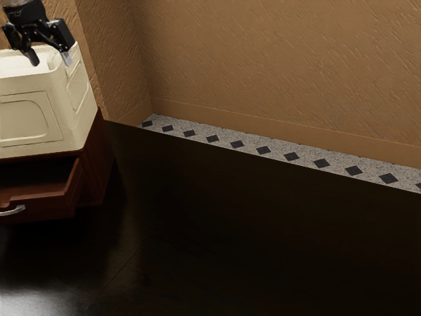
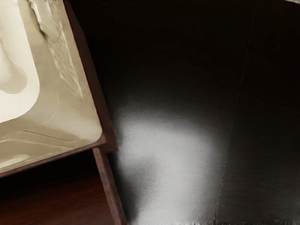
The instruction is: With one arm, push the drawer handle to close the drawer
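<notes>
Across the upper left of the exterior view, the black two-finger gripper has its fingers spread, near the top of a cream, moulded box with rounded corners. The box rests on a dark red-brown wooden cabinet. Below it at the left edge, a red-brown wooden drawer stands pulled out; its bare wooden bottom shows in both views, deep shadow covering the part nearest the cabinet. A curved, silvery metal handle, cut off by the frame, crosses the drawer's front, well below the gripper, catching light.
</notes>
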Controlling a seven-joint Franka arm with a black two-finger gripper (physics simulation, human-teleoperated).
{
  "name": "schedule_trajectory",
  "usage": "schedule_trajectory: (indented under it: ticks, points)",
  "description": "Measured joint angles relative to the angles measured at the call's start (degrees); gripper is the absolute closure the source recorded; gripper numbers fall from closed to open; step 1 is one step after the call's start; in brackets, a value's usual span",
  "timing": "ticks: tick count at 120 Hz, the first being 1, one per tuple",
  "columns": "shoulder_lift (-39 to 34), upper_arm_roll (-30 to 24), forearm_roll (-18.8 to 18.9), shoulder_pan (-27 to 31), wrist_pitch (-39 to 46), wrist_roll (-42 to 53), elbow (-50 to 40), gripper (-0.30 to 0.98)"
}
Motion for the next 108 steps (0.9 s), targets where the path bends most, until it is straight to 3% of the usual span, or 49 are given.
schedule_trajectory:
  ticks: [21,32,40,63,71,81,89,98,108]
  points:
    - [-0.1,-0.1,0.0,-5.4,0.0,0.1,0.1,0.02]
    - [-3.9,-2.0,1.2,-5.9,-2.1,0.1,11.5,0.02]
    - [-6.6,-3.0,1.9,-4.5,-3.7,0.1,14.8,0.02]
    - [-3.3,-3.6,2.6,-3.8,-6.2,-0.1,12.2,0.02]
    - [-9.3,-2.3,2.6,-5.2,-6.5,-0.1,-0.6,0.02]
    - [-32.6,-8.2,1.9,4.1,-2.6,-0.1,-32.8,0.02]
    - [-49.3,-10.7,1.3,7.6,-0.1,-0.2,-56.1,0.02]
    - [-60.2,-11.4,0.9,9.4,-0.1,-1.3,-69.9,0.02]
    - [-65.2,-11.7,0.9,9.7,1.7,-2.8,-78.8,0.02]
